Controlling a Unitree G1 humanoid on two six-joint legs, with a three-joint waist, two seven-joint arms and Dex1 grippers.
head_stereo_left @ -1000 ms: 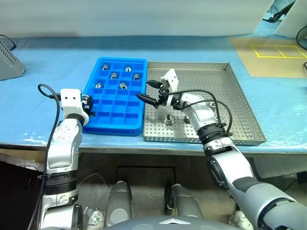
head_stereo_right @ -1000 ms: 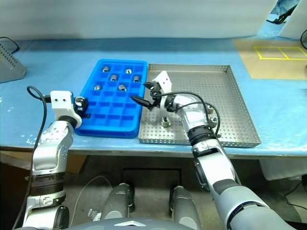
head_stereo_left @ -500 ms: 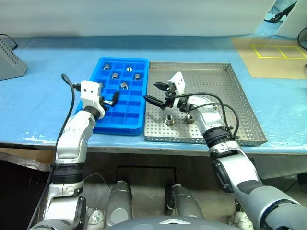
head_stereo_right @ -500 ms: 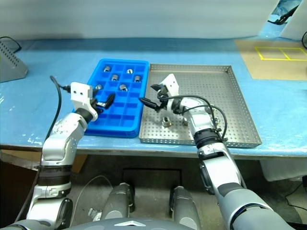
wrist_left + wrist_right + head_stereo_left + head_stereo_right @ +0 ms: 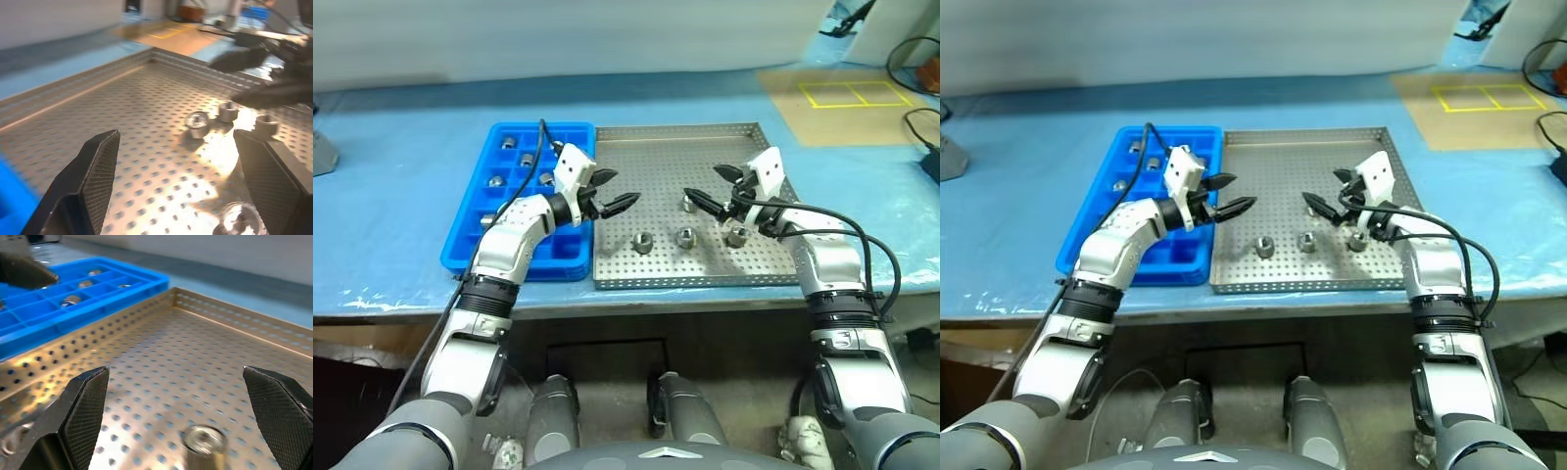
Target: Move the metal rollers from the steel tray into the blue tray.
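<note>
Readable text: none could be made out anywhere.
Labels, brands, numbers: none showed on the trays or the bench.
Signs: none could be read.

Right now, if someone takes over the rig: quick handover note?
Left gripper: open, empty, over the left edge of the square perforated steel tray, pointing toward the middle.
Right gripper: open, empty, over the steel tray's right half, pointing toward the left one.
Done: at least six small shiny metal rollers sit in the cells of the bright blue gridded plastic tray, two in the far row.
Left: four rollers on the steel tray: one near the front left, one beside it, one farther back, one under the right gripper. Move them across.
</note>
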